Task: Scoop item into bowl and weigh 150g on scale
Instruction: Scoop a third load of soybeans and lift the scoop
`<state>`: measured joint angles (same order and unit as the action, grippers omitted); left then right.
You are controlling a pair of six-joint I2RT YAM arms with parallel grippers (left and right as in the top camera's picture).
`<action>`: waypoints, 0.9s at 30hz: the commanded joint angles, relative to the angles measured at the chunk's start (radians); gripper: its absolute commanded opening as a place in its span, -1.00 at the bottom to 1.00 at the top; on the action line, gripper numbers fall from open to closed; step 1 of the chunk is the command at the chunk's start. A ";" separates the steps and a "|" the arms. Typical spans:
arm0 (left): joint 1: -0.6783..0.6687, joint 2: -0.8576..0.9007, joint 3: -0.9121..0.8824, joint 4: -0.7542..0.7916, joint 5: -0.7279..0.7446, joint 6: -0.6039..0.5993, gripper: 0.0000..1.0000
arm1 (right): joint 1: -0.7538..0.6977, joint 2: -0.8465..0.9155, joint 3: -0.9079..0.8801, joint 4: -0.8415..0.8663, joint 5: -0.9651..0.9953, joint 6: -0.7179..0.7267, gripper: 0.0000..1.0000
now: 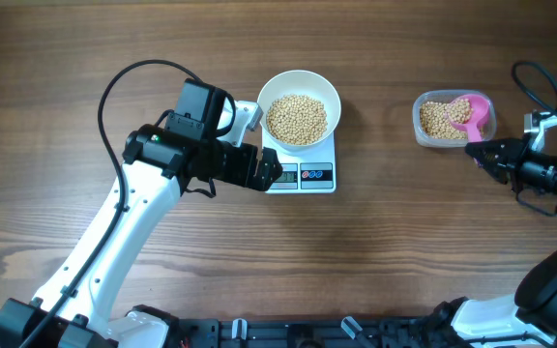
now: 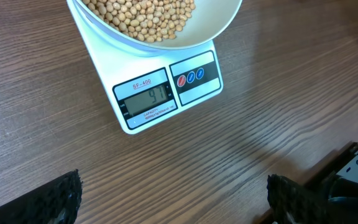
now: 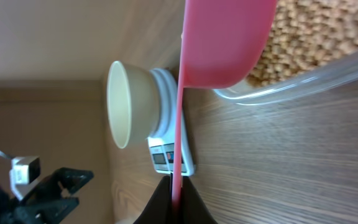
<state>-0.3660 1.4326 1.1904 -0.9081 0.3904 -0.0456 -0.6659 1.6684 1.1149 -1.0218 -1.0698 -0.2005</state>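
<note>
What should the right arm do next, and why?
Probably dig the pink scoop into the beans in the container and lift a load: the right gripper is shut on its handle, and the display on the scale seems to show two digits, short of target.

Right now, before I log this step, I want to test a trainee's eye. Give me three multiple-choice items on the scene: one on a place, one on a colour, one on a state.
1. Where does the bowl of beans stand?
A. on the scale
B. on the bare wood
C. upside down on the floor

2. What colour is the scoop?
A. blue
B. pink
C. green

3. How is the right gripper?
A. open over the bowl
B. open, holding nothing
C. shut on the scoop's handle

Key:
1 A: the scale's display panel juts out from under the bowl.
2 B: it shows pink in both the overhead and right wrist views.
3 C: the dark fingers pinch the thin pink handle between them.
</note>
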 commanded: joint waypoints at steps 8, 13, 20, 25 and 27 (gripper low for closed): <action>0.000 0.005 0.005 0.002 0.009 0.015 1.00 | 0.002 -0.024 -0.008 -0.164 -0.286 -0.240 -0.91; 0.000 0.005 0.005 0.002 0.010 0.015 1.00 | 0.002 -0.095 -0.008 -0.219 -0.310 -0.248 -0.92; 0.000 0.005 0.005 0.002 0.010 0.016 1.00 | 0.002 -0.167 -0.008 -0.319 -0.353 -0.245 -0.91; 0.000 0.005 0.005 0.002 0.010 0.016 1.00 | 0.007 -0.176 -0.008 -0.353 -0.353 -0.245 -0.91; 0.000 0.005 0.005 0.002 0.010 0.015 1.00 | 0.035 -0.176 -0.008 -0.353 -0.353 -0.244 -0.91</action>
<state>-0.3660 1.4326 1.1904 -0.9081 0.3904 -0.0456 -0.6632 1.5135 1.1137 -1.3727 -1.3769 -0.4175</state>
